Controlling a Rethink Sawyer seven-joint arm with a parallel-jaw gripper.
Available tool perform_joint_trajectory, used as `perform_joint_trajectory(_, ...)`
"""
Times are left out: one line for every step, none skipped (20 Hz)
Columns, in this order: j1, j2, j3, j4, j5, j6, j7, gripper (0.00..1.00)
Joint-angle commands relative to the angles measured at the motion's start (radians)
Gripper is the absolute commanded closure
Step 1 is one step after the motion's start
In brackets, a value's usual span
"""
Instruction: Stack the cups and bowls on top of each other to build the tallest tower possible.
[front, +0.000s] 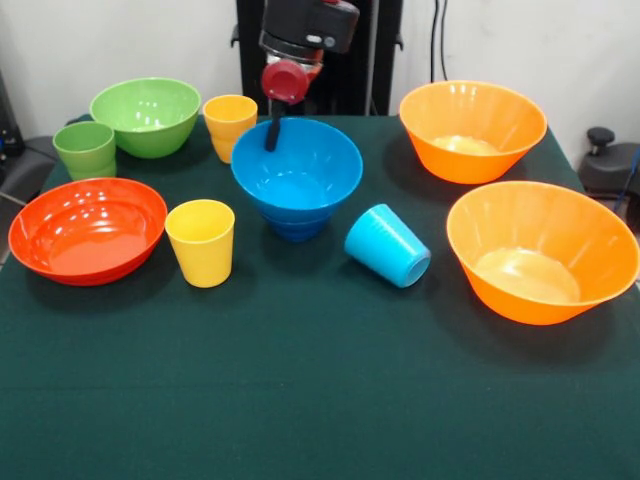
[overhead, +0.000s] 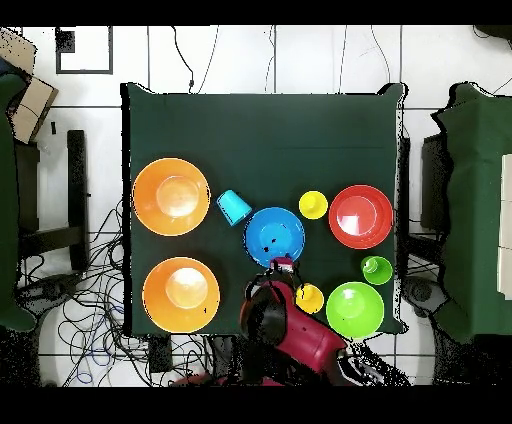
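Your gripper (front: 273, 135) hangs at the far rim of the medium light blue bowl (front: 297, 172), one dark finger dipping just inside that rim; you cannot tell from either view whether the jaws are apart or together.

Work from the near edge of the green-clothed table (front: 300, 400) outward:

1. Nearest you on the right is a large orange bowl (front: 541, 250), upright.
2. Beside it lies the light blue cup (front: 388, 245), tipped on its side, base toward you.
3. Left of centre, a yellow cup (front: 201, 241) stands upright just beside the red-orange bowl (front: 88, 229).
4. At centre, the medium light blue bowl sits on a darker blue piece (front: 296, 224), forming a low stack.
5. Farther back stand the second yellow cup (front: 229, 123), the green bowl (front: 146, 115) and the green cup (front: 85, 148).
6. At the far right sits the second large orange bowl (front: 472, 128).

The second yellow cup stands close to the gripper's left in the front view.
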Motion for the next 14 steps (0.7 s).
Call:
perform_joint_trajectory(-0.157, -0.101, 0.088, -0.078, -0.158, 0.239, -0.112, 0.0)
perform_joint_trajectory(-0.167, -0.104, 0.094, -0.082, -0.169, 0.249, -0.108, 0.0)
perform_joint_trajectory(-0.179, -0.104, 0.104, -0.085, -0.181, 0.252, -0.103, 0.0)
perform_joint_trajectory(-0.179, -0.098, 0.11, -0.092, -0.186, 0.253, -0.094, 0.0)
perform_joint_trajectory(-0.179, -0.093, 0.115, -0.099, -0.191, 0.252, -0.086, 0.0)
perform_joint_trajectory(-0.172, -0.087, 0.116, -0.104, -0.192, 0.248, -0.075, 0.0)
perform_joint_trajectory(-0.165, -0.081, 0.118, -0.109, -0.193, 0.243, -0.065, 0.0)
perform_joint_trajectory(-0.158, -0.081, 0.118, -0.112, -0.191, 0.243, -0.058, 0.0)
perform_joint_trajectory(-0.155, -0.077, 0.121, -0.117, -0.193, 0.239, -0.052, 0.0)
perform_joint_trajectory(-0.155, -0.079, 0.125, -0.117, -0.197, 0.234, -0.045, 0.0)
perform_joint_trajectory(-0.16, -0.078, 0.134, -0.119, -0.201, 0.23, -0.04, 0.0)
perform_joint_trajectory(-0.169, -0.083, 0.145, -0.121, -0.207, 0.231, -0.037, 0.0)
perform_joint_trajectory(-0.178, -0.085, 0.158, -0.123, -0.212, 0.23, -0.033, 0.0)
perform_joint_trajectory(-0.181, -0.085, 0.167, -0.126, -0.211, 0.233, -0.029, 0.0)
